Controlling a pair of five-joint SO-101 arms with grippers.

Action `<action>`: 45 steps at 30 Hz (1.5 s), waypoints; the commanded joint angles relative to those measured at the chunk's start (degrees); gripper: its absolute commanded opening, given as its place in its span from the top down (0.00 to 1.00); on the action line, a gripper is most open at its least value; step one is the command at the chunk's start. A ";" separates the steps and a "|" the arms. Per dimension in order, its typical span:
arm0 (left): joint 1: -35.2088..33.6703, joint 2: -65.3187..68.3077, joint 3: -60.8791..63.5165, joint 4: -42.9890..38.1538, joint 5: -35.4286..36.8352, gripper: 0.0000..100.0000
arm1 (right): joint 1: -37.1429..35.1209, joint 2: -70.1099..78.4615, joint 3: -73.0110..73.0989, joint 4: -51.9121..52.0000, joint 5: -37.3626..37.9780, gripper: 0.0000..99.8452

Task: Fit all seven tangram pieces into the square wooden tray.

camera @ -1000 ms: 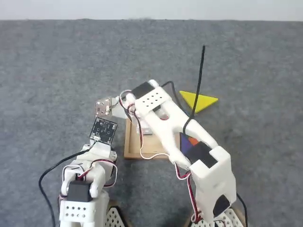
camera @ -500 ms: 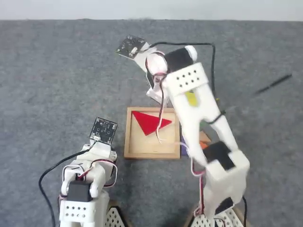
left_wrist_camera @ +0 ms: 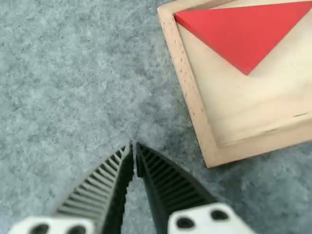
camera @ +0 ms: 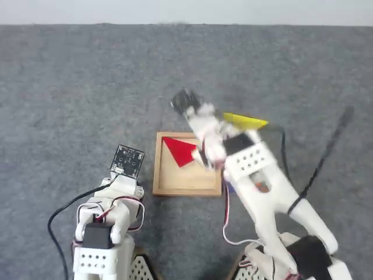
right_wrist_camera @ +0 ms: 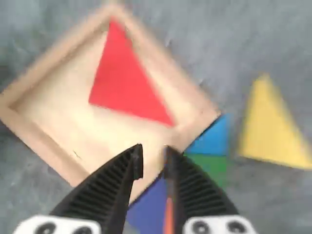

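Red triangle (camera: 179,150) lies askew in the tray (camera: 186,188). Right tool (right_wrist_camera: 152,163), narrowly parted and empty, has swung back over the tray's edge. Left tool (left_wrist_camera: 134,153) is pressed together beside the tray. Other pieces, the yellow triangle (camera: 245,121) among them, are judged outstanding.

— What's the tabletop (camera: 64,76) like?
— Grey and fuzzy, like felt, the same from left to right and near to far.
— And beyond it?
— A pale, plain wall (camera: 186,11) along the far edge, evenly lit.

The right arm (camera: 252,170) overhangs one tray (camera: 186,190) edge; bare floor beside red triangle (camera: 179,150).
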 commanded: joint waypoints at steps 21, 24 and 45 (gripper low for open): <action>-0.26 -1.41 -0.66 0.35 0.44 0.99 | 2.33 25.89 -15.38 -7.52 -2.81 0.99; -0.26 -1.41 -0.66 0.35 0.44 0.99 | 3.82 27.38 -17.67 -7.60 -2.81 0.99; -0.26 -1.41 -0.66 0.35 0.44 0.99 | 19.21 -6.37 -13.19 9.01 -1.76 0.81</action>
